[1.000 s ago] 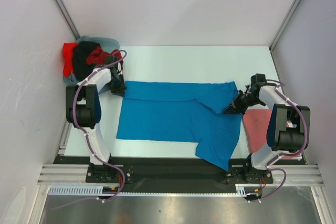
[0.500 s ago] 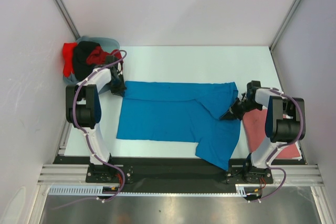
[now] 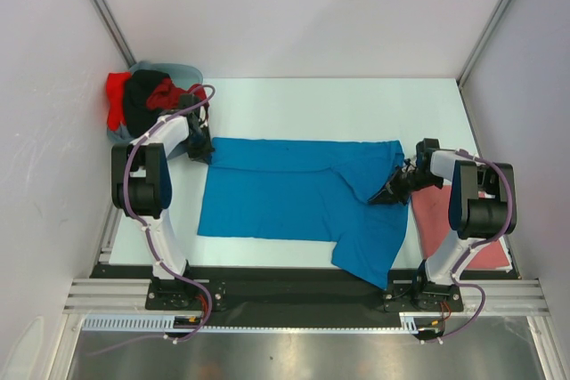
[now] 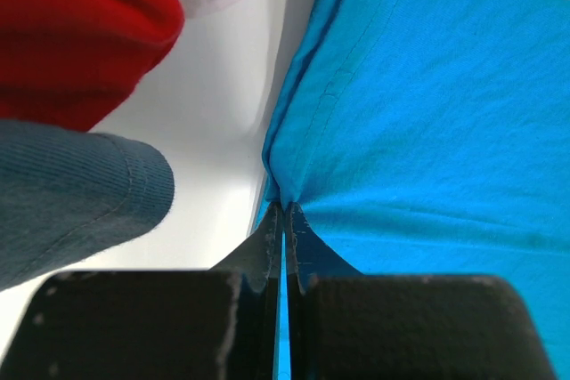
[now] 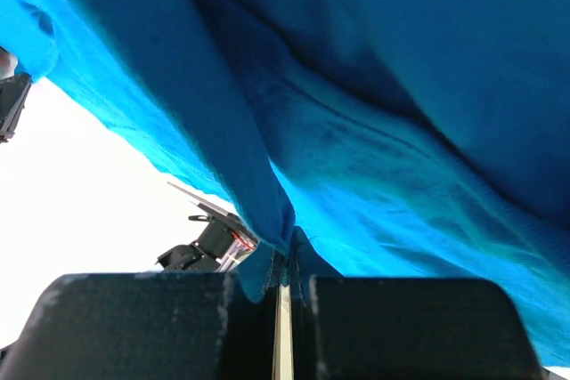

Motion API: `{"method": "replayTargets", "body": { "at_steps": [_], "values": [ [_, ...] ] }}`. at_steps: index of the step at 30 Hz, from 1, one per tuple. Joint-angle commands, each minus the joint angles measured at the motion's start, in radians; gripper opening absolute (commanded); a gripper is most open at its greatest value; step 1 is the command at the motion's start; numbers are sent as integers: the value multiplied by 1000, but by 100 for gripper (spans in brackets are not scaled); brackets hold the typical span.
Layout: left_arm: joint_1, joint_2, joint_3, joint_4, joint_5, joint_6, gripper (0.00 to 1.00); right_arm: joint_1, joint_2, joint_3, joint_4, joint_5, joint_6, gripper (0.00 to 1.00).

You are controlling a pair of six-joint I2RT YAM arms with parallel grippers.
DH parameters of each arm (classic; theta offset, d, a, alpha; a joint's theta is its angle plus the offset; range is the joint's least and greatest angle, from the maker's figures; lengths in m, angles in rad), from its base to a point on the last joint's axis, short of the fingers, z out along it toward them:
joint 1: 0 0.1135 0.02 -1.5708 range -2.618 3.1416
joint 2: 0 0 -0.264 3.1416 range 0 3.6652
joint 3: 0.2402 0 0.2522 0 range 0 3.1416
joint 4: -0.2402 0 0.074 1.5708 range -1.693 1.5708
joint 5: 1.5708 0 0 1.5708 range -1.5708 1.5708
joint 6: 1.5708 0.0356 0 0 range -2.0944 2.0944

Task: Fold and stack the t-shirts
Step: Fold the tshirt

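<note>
The bright blue t-shirt (image 3: 298,198) lies spread across the table, its far part folded over toward the front. My left gripper (image 3: 201,154) is shut on its far left corner; the left wrist view shows the blue cloth (image 4: 427,113) pinched at my left gripper (image 4: 283,209). My right gripper (image 3: 385,195) is shut on the folded blue edge at the right, and the cloth (image 5: 374,131) hangs over my right gripper (image 5: 287,255) in the right wrist view. A dull pinkish-red shirt (image 3: 438,213) lies flat at the right. Bright red (image 3: 117,95), black (image 3: 142,100) and grey-blue shirts are piled at the far left.
The pile at the far left sits against the left wall, close behind my left gripper. In the left wrist view a red cloth (image 4: 71,33) and a grey-blue sleeve (image 4: 71,202) lie just left of the fingers. White walls enclose the table (image 3: 356,109) on three sides.
My right gripper has moved left and toward the front with the blue cloth, drawing the fold's right end inward. The left arm has not moved.
</note>
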Motion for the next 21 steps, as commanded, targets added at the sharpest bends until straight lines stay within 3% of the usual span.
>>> {"method": "replayTargets", "body": {
  "at_steps": [1,15,18,19,20,21],
  "values": [
    [7,-31,20,5,-7,-6,0,5,-14,9,-28,-39,-31,0],
    [7,-42,13,6,-2,-10,1,9,89,-1,15,-23,-85,1],
    [7,-80,-2,-1,35,-3,15,-24,42,72,-70,-13,-103,26],
    [7,-135,-11,-5,45,-1,22,-34,19,122,-104,70,-131,33],
    [7,-164,-19,-6,55,-1,37,-37,-21,171,-161,124,-148,52],
    [6,-200,-29,-5,67,-3,42,-38,-29,267,-175,174,-161,62]
  ]
}}
